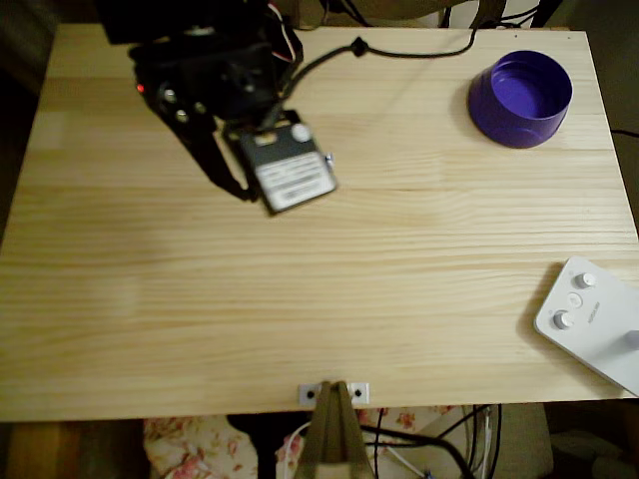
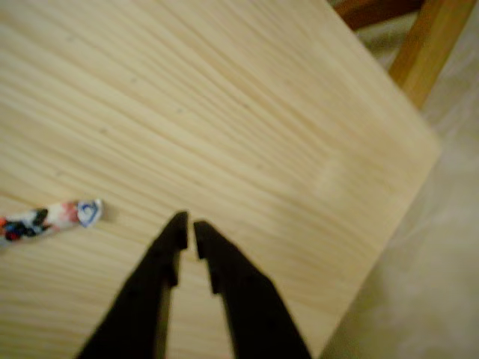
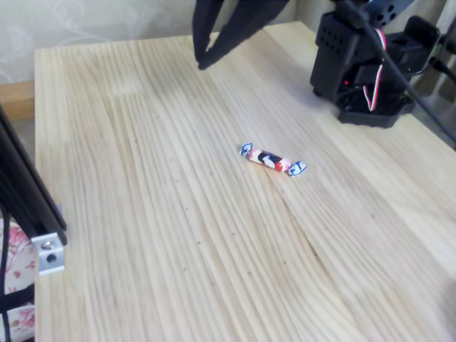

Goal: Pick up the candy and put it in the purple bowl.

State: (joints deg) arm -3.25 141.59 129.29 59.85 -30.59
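The gripper [image 2: 187,228] is hanging above the bare wood with its two black fingers [image 2: 161,262] nearly pressed together, just a thin slit between the tips and nothing pinched. In the fixed view the gripper [image 3: 203,60] is hovering over the far part of the table [image 3: 142,214]. The arm's black base [image 3: 363,68] is sitting by the right edge, cables trailing off it. In the overhead view a white button-topped device [image 1: 589,319] is lying at the lower right corner. The purple bowl [image 1: 520,98] is standing at the upper right, well apart from the arm. The candy [image 3: 272,159] is lying flat on the wood, near the base and apart from the fingertips; in the wrist view the candy [image 2: 45,219] is showing to the left of them.
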